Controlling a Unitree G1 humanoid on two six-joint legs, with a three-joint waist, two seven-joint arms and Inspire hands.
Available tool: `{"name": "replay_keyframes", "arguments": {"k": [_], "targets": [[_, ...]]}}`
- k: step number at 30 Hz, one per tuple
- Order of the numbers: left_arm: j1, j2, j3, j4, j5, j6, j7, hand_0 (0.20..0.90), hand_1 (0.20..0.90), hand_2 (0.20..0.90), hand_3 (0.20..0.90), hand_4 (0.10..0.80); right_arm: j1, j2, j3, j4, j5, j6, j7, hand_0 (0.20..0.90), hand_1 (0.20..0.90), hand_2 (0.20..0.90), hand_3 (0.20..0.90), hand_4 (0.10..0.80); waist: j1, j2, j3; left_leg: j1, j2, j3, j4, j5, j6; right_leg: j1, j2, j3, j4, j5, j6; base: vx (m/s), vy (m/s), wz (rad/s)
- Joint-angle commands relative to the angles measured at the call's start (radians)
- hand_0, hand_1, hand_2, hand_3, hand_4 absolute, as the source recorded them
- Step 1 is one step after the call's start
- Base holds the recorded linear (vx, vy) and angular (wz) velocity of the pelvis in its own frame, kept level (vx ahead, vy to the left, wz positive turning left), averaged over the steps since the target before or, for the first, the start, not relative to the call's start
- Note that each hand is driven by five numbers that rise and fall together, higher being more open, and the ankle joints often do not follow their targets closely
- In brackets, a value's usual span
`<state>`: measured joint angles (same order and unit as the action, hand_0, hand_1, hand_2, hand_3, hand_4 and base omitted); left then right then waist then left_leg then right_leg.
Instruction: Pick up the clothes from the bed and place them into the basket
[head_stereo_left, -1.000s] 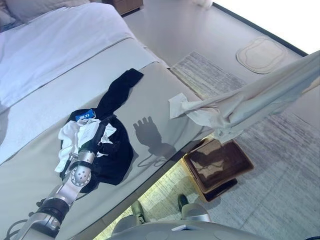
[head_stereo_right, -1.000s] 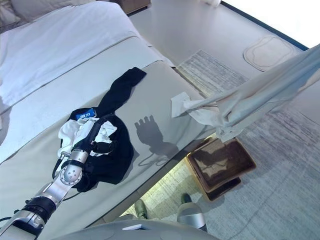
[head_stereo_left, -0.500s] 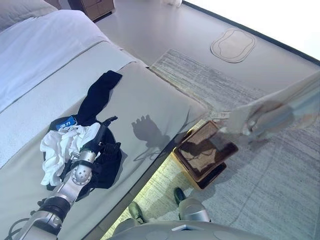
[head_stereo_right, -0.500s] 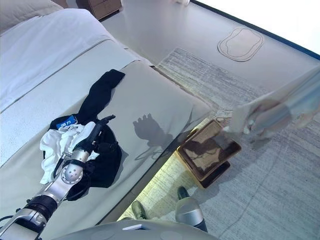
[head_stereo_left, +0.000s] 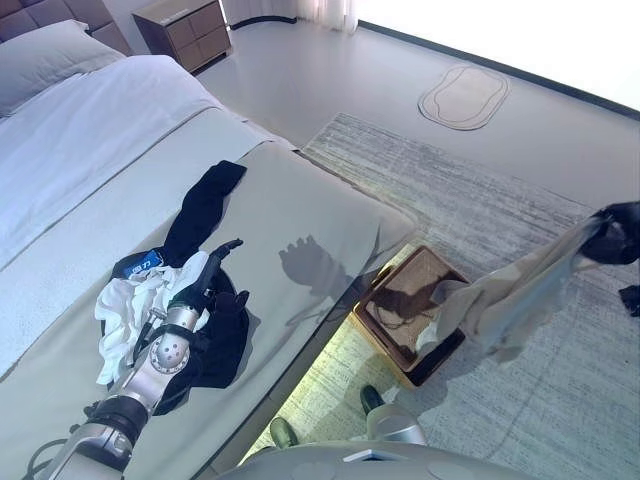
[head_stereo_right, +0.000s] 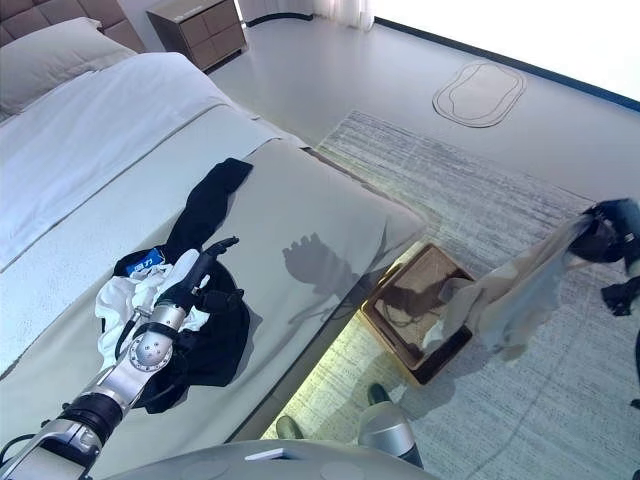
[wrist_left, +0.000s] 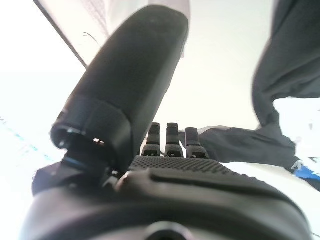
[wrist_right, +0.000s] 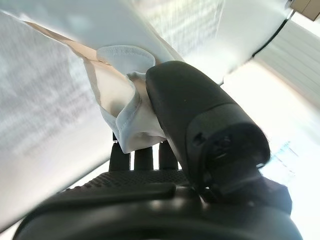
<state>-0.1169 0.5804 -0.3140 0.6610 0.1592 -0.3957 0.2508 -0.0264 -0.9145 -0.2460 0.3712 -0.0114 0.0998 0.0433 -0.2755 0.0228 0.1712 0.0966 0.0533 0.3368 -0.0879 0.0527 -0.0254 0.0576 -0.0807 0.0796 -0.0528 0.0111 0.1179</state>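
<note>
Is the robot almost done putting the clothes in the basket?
Not yet. The right hand is pinching a beige garment whose lower end already hangs into the brown basket. The left hand hovers open above a pile of black and white clothes on the bed; those are left.

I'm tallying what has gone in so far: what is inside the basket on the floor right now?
The lower end of the beige garment hangs into the basket while the right hand pinches its top. Beside it the brown bottom shows bare; what the cloth covers cannot be seen.
</note>
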Motion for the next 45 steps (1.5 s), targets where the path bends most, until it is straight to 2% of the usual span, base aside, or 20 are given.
{"name": "replay_keyframes", "arguments": {"k": [1,22,23,24,41,45], "targets": [[-0.072,0.022,0.071,-0.004,0.009,-0.06,0.048,0.9,0.9,0.9,0.9,0.8,-0.101,-0.055,-0.038,-0.009,0.015,-0.136,-0.079,0.3,0.3,0.3,0.2,0.1,0.044,-0.043,-0.088,0.022,-0.002,-0.018,0.164,-0.201,0.018,-0.097,0.063,-0.061,0.107,-0.013,-0.011,0.0,0.0,0.0],[-0.096,0.008,0.015,-0.053,-0.004,-0.012,0.053,0.9,0.9,0.9,0.9,0.8,-0.108,0.065,0.127,0.188,0.025,-0.117,-0.066,0.3,0.3,0.3,0.2,0.1,0.08,-0.041,-0.069,0.021,-0.006,-0.038,0.155,-0.19,0.014,-0.086,0.056,-0.08,0.092,-0.003,-0.01,-0.01,-0.011,0.04],[-0.096,0.007,0.014,-0.055,-0.003,-0.009,0.055,0.9,0.9,0.9,0.9,0.8,-0.109,0.071,0.136,0.198,0.021,-0.114,-0.058,0.46,0.46,0.46,0.387,0.287,0.081,-0.041,-0.067,0.022,-0.005,-0.039,0.154,-0.189,0.013,-0.086,0.057,-0.082,0.092,-0.003,-0.01,0.0,0.0,0.0],[-0.098,0.007,0.012,-0.057,-0.003,-0.004,0.054,0.9,0.9,0.9,0.9,0.8,-0.11,0.079,0.15,0.213,0.005,-0.117,-0.053,0.9,0.9,0.9,0.9,0.8,0.084,-0.042,-0.066,0.023,-0.005,-0.04,0.151,-0.187,0.013,-0.084,0.057,-0.084,0.091,-0.003,-0.01,0.0,0.0,0.0],[-0.101,0.014,-0.001,-0.082,-0.006,0.019,0.057,0.9,0.9,0.9,0.9,0.8,-0.111,0.127,0.211,0.236,0.006,-0.115,-0.072,0.9,0.9,0.9,0.9,0.8,0.11,-0.047,-0.047,0.026,-0.01,-0.068,0.13,-0.169,0.012,-0.068,0.056,-0.102,0.083,-0.004,-0.011,0.0,-0.015,0.07],[-0.1,0.009,0.002,-0.087,-0.008,0.026,0.064,0.9,0.9,0.9,0.9,0.8,-0.114,0.129,0.232,0.215,-0.058,-0.125,-0.06,0.9,0.9,0.9,0.9,0.8,0.12,-0.048,-0.039,0.024,-0.014,-0.08,0.123,-0.163,0.012,-0.064,0.054,-0.109,0.082,-0.005,-0.011,0.001,0.0,0.01]]}}
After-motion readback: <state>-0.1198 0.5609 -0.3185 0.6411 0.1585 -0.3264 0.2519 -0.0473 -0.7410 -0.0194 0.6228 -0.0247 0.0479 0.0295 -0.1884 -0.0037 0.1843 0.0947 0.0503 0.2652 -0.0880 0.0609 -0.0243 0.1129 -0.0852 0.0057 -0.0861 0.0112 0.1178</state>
